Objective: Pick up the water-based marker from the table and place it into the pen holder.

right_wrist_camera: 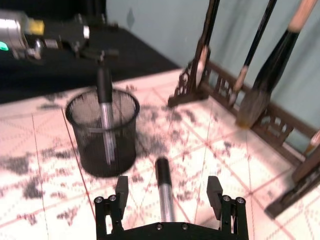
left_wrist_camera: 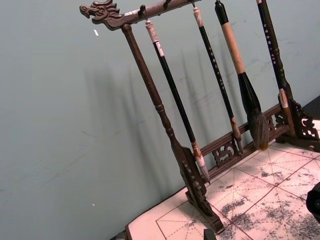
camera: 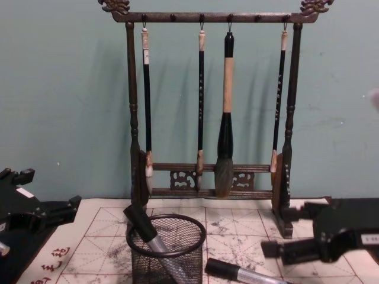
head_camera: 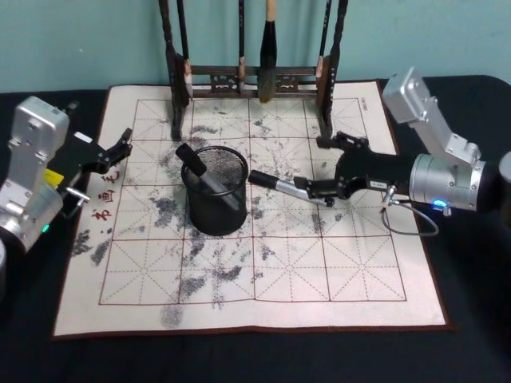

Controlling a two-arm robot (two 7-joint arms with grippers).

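Note:
A silver-grey water-based marker (head_camera: 281,184) with a black cap lies on the table's gridded mat (head_camera: 335,271), just right of the pen holder (head_camera: 215,209). My right gripper (head_camera: 315,169) is open and low over it, one finger on each side of the barrel. In the right wrist view the marker (right_wrist_camera: 163,180) runs between the fingers (right_wrist_camera: 121,189) toward the mesh pen holder (right_wrist_camera: 103,145). A second, similar marker (head_camera: 200,169) leans inside the holder. My left gripper (head_camera: 120,146) rests open at the mat's left edge. The chest view shows the lying marker (camera: 237,273) beside the holder (camera: 167,251).
A tall dark wooden brush rack (head_camera: 254,80) with several hanging brushes stands along the mat's back edge, just behind the holder and my right gripper. Its right foot (head_camera: 326,128) is close to the upper finger. Black cloth surrounds the mat.

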